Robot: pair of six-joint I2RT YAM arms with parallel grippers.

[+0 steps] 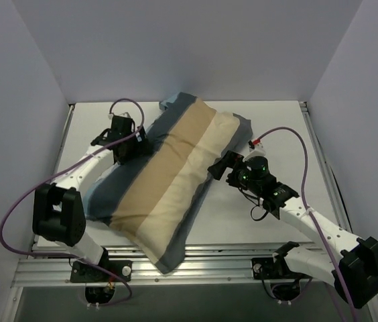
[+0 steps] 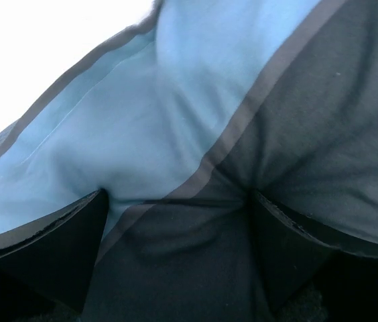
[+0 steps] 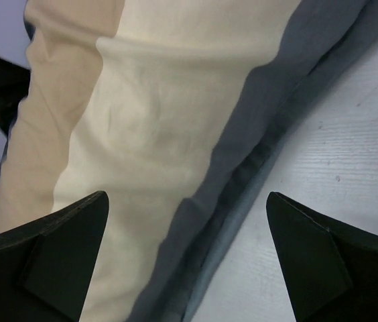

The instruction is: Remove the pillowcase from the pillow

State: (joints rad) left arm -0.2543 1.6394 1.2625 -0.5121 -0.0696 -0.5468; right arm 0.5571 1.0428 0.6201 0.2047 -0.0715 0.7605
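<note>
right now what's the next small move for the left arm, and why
Probably close the left gripper: its jaws stand open, pressed into the pillowcase with blue-grey cloth bulging between them, so closing should pinch a fold. The right gripper is open too, at the cover's right edge, holding nothing.

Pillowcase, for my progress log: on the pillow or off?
On: the banded blue-grey, tan and cream cloth pillowcase looks plump; no white cushion shows.

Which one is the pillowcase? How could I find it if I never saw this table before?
Start at the big white table. Lying slantwise across its middle is one large, puffy cloth thing, and that is the pillowcase. It is the only striped thing there, with blue-grey edges and wide tan and cream bands running down its length.
</note>
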